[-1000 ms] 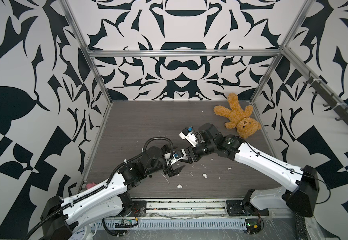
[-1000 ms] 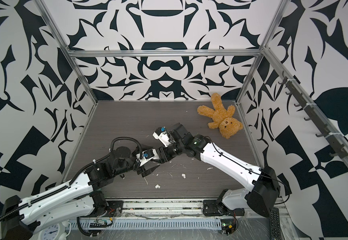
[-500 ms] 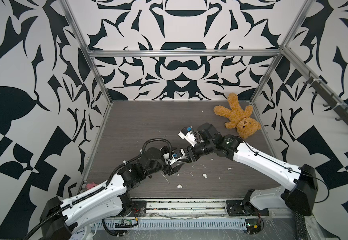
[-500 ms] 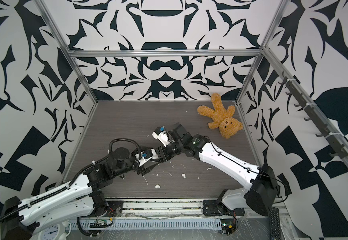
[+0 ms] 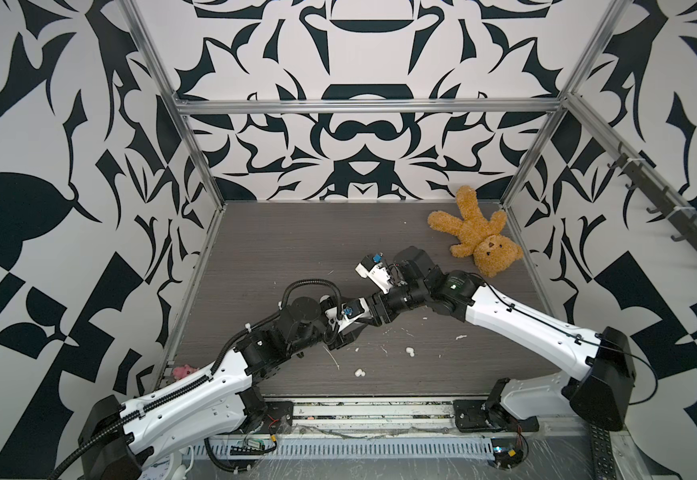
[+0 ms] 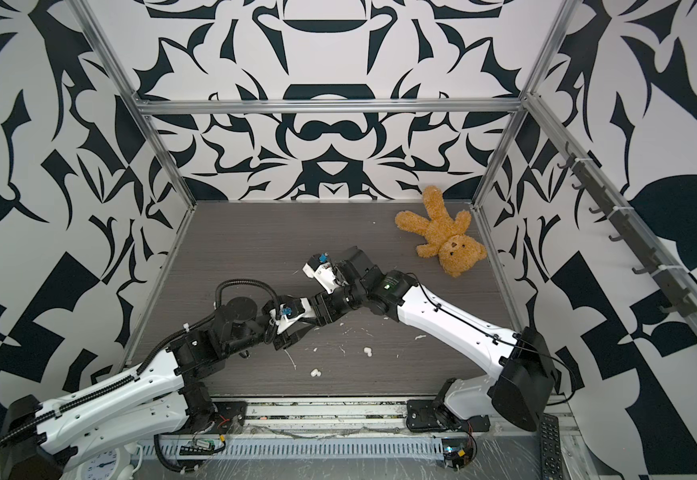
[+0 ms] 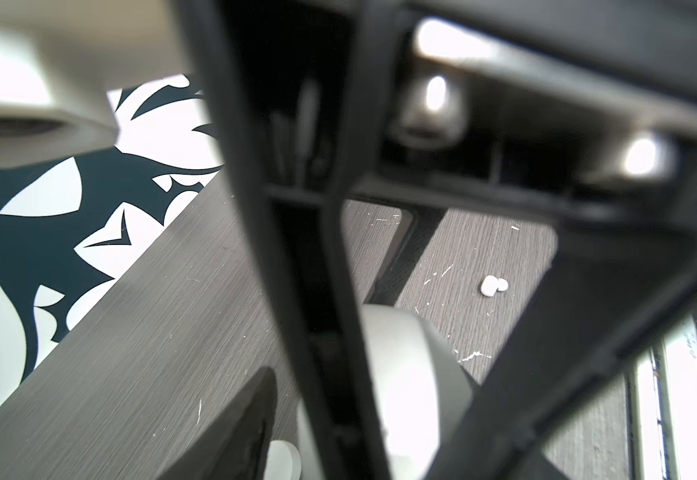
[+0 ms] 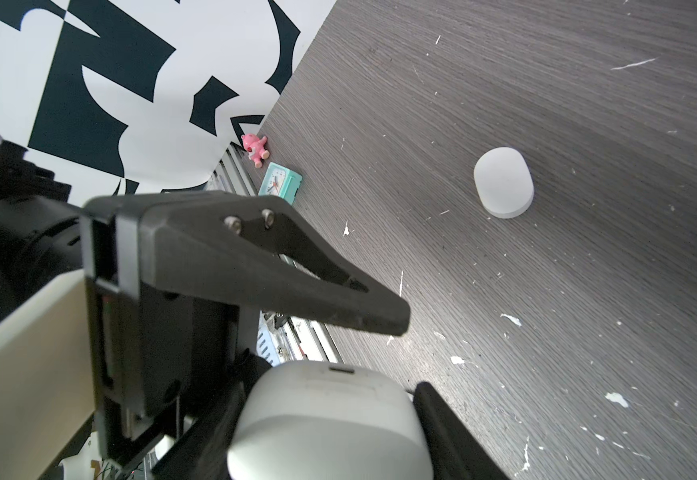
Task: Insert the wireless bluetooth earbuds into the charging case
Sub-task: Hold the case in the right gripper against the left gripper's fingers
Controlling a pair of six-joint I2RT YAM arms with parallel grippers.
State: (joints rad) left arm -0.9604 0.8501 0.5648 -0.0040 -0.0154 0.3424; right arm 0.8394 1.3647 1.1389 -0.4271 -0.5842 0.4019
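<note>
Clamping smooth white case (image 8: 330, 440) in right gripper (image 8: 321, 390); cannot tell spread of left gripper (image 5: 338, 334); leaving tiny white two-lobed buds (image 5: 360, 372) (image 5: 410, 351) loose on table (image 5: 296, 249), near both.

Teddy bear (image 5: 473, 235) lies far right; pink figure (image 5: 182, 371), perhaps a bear, front-left.

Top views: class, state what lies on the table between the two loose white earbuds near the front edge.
Nothing but bare table separates the nearer earbud from the farther earbud; both top views show it.
</note>
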